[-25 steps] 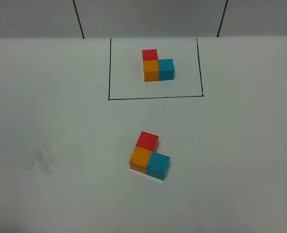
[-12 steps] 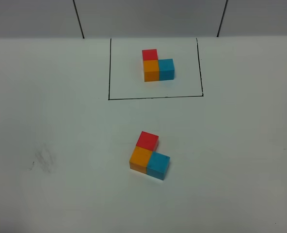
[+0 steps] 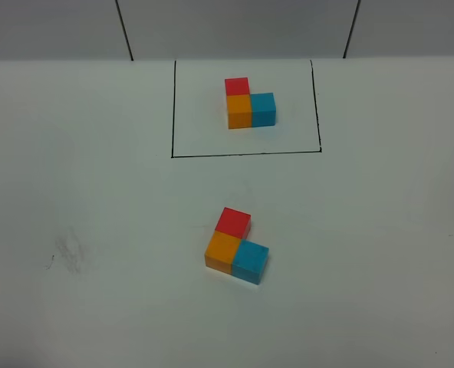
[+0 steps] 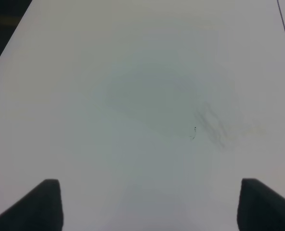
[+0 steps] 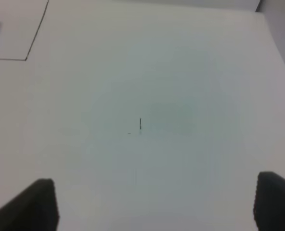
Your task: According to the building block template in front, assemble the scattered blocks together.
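Scattered blocks (image 3: 235, 245) lie well away from both my grippers, out of either wrist view, red, orange and blue cubes touching in an L on the white table (image 3: 97, 192). My left gripper (image 4: 149, 204) has its jaws spread wide over bare table with a faint smudge (image 4: 212, 127) ahead, gripping nothing. My right gripper (image 5: 154, 202) is likewise wide apart and empty. Beyond the blocks sits the building block template (image 3: 250, 103) inside its black frame (image 3: 246, 154).
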